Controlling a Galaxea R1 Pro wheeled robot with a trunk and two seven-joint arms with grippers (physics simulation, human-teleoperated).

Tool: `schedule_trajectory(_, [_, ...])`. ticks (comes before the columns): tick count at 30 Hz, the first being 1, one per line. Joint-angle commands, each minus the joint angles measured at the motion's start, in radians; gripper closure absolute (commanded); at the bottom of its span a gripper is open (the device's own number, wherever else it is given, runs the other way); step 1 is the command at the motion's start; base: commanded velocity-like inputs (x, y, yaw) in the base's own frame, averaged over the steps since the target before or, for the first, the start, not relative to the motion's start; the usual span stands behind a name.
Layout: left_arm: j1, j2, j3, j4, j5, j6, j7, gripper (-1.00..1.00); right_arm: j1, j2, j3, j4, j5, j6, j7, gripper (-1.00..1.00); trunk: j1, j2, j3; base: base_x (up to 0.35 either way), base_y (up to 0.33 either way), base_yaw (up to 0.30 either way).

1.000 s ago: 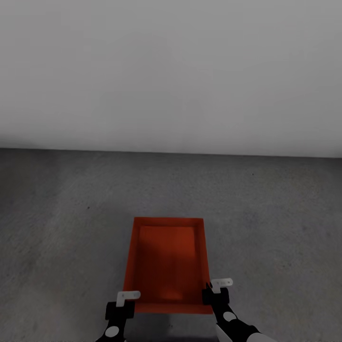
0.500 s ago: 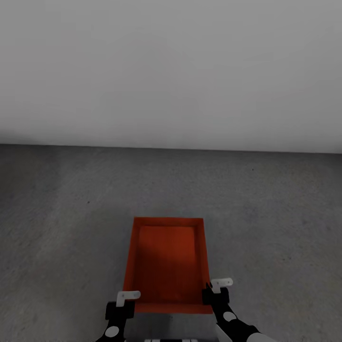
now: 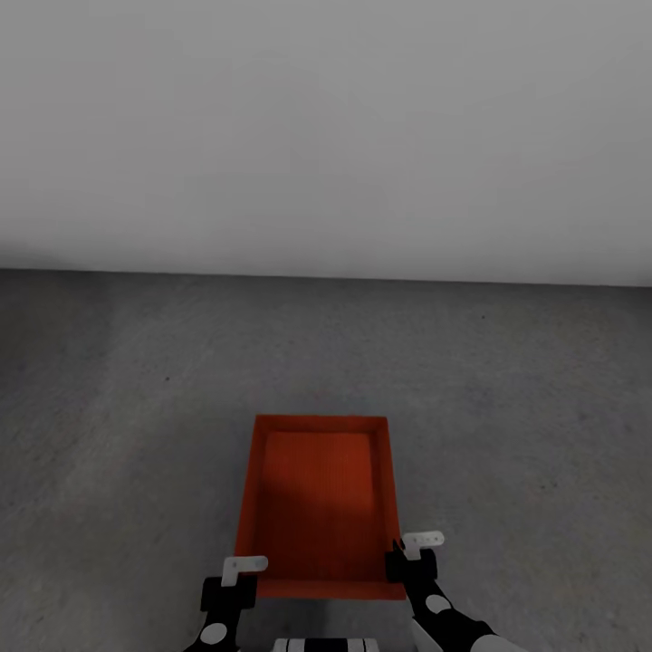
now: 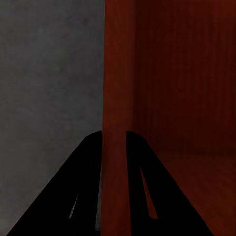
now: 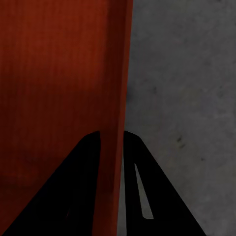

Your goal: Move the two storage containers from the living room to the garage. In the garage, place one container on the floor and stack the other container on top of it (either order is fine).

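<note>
Head view, one item: storage container (image 3: 319,503), orange-red, thin-walled, box-shaped, lidless, its open top facing the camera and its inside bare; it sits low and central in the picture, over the floor (image 3: 109,435), which is dark grey and rough like concrete. Whether the container rests on that floor or is held just above it cannot be told. Behind, a plain white-grey wall (image 3: 326,136) meets the floor along a straight line. Left hand (image 3: 234,584), black with a white tab, sits at the container's near left corner; right hand (image 3: 412,554), same make, sits at the near right corner, its spotted black-and-white arm running to the picture's lower edge. A white and black part of the robot's own body (image 3: 326,645) shows at the bottom edge between the arms. Left wrist view: left hand (image 4: 114,147) with its two dark fingers closed on either side of the container (image 4: 172,83) wall, one inside, one outside, grey floor (image 4: 49,73) beside. Right wrist view: right hand (image 5: 112,147) likewise pinching the opposite wall of the container (image 5: 59,73), floor (image 5: 182,83) on its outer side.
</note>
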Motion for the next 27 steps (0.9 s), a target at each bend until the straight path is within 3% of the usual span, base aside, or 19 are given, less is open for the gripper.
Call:
schedule_trajectory(1, [-0.001, 0.000, 0.032, -0.019, 0.084, -0.065, 0.030, 1.00, 0.000, 0.000, -0.049, 0.007, -0.027, -0.003, -0.054, 1.00, 0.004, -0.007, -0.004, -0.001, 0.000, 0.000])
schedule_trajectory(5, [-0.001, 0.000, 0.032, -0.019, 0.084, -0.065, 0.030, 1.00, 0.000, 0.000, -0.049, 0.007, -0.027, -0.003, -0.055, 1.00, 0.019, -0.035, -0.016, 0.000, 0.000, 0.000])
schedule_trajectory(14, [-0.001, 0.000, 0.032, -0.019, 0.086, -0.065, 0.031, 1.00, 0.000, 0.000, -0.049, 0.007, -0.027, -0.003, -0.055, 1.00, 0.019, -0.035, -0.016, 0.000, 0.000, 0.000])
schedule_trajectory(27, [-0.001, 0.000, 0.032, -0.019, 0.085, -0.065, 0.031, 1.00, 0.000, 0.000, -0.049, 0.007, -0.027, -0.003, -0.054, 1.00, 0.069, -0.126, -0.057, 0.000, 0.000, 0.000])
